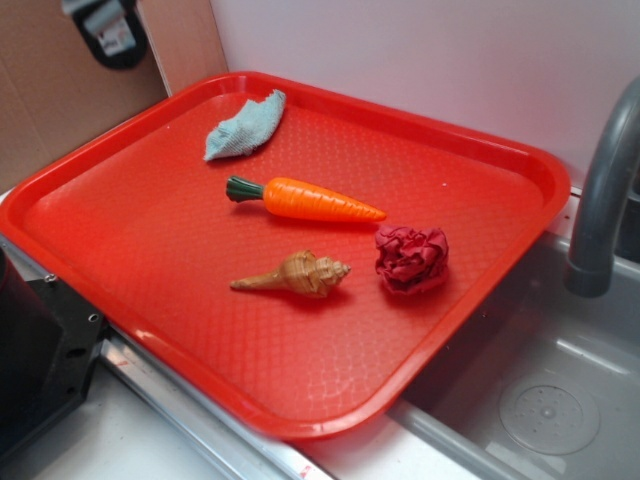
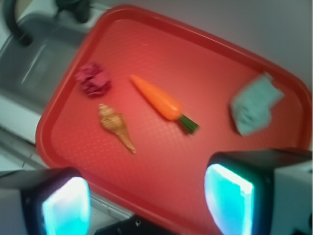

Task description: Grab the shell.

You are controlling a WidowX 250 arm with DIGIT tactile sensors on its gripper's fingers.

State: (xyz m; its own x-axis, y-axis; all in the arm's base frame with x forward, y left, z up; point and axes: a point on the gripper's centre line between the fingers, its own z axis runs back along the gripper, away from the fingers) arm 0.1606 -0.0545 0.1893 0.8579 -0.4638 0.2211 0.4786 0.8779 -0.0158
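tray (image 1: 150,215): red, carries everything; the robot should descend inside its rim
carrot (image 1: 318,200): lies just behind the shell, so the approach should stay clear of it
cloth ball (image 1: 411,259): dark red, near the shell's blunt end
shell (image 1: 295,274): free on the tray, best pinched across its ridged body
jaws: spread apart, empty, well short of the shell

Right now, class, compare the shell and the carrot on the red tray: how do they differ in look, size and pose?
The shell is tan-brown and ridged; the carrot is smooth orange with a green stem. The shell is shorter than the carrot. In the exterior view, the shell's thin pointed tail points left, while the carrot's tip points right. Both lie flat on the tray, apart from each other, and both taper to a point.
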